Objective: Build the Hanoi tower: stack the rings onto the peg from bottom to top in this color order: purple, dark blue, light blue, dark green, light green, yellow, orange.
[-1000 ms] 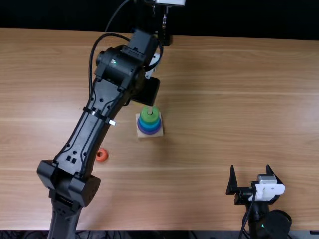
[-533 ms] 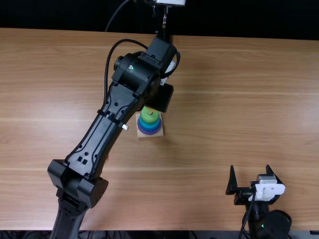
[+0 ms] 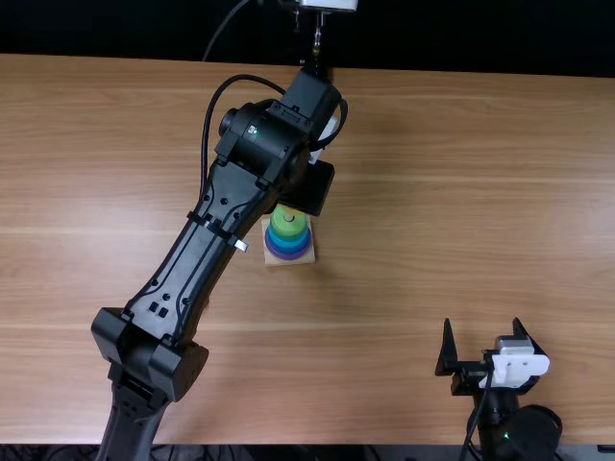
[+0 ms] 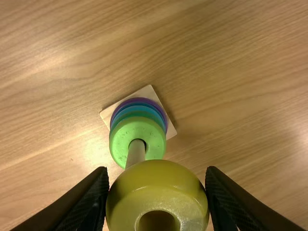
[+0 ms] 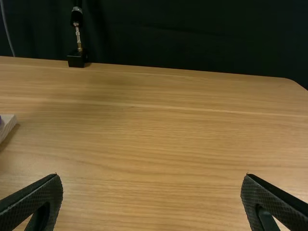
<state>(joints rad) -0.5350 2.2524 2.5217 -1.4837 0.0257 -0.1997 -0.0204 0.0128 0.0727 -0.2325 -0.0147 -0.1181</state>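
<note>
Big wooden table (image 3: 432, 192) first! Near its edge, the right gripper (image 3: 481, 331) stands wide; the left gripper (image 3: 309, 187) has closed on something yellow. Below sits the square base (image 4: 170, 131), carrying the purple ring (image 3: 287, 256) under the light green ring (image 4: 120, 144). The yellow ring (image 4: 159, 185) hangs between 2 fingertips, by the peg (image 4: 136, 154).

No text, label, brand, number or sign is readable here
</note>
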